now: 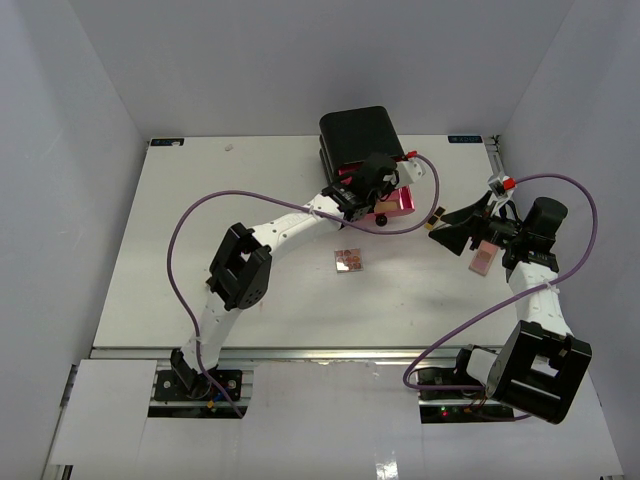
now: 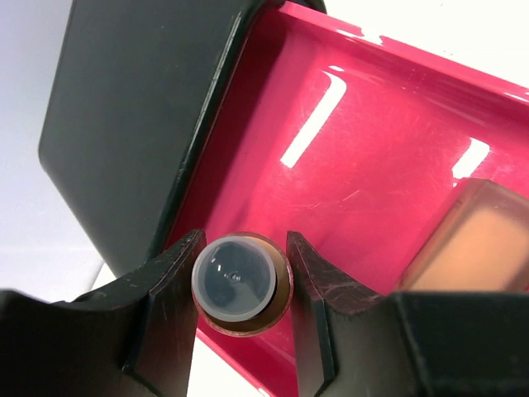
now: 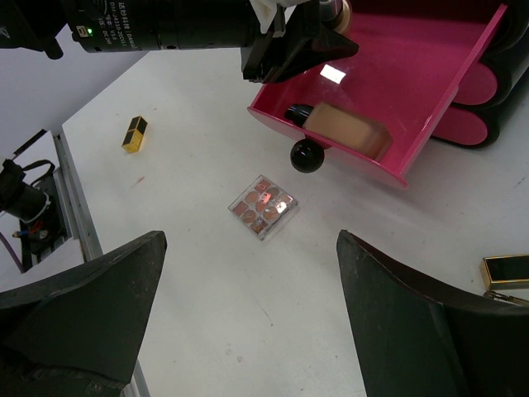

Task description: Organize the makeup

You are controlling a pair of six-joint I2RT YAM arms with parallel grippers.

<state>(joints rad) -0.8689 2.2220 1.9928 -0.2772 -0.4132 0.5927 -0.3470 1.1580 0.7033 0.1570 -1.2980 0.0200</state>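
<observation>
- The left end effector is closed on the small brown bottle, gripping it by its sides. It holds the bottle just above the open pink drawer of the black box at the counter's far edge, probably so the bottle can be let down inside.
- A tan container already lies in that drawer, so the free floor beside it looks like the spot for the bottle.
- The right end effector hangs wide open and empty over the counter's right side, apparently keeping clear.
- Still out on the counter are the square palette near the middle, one lipstick toward the near edge, and another lipstick right of the drawer.
</observation>
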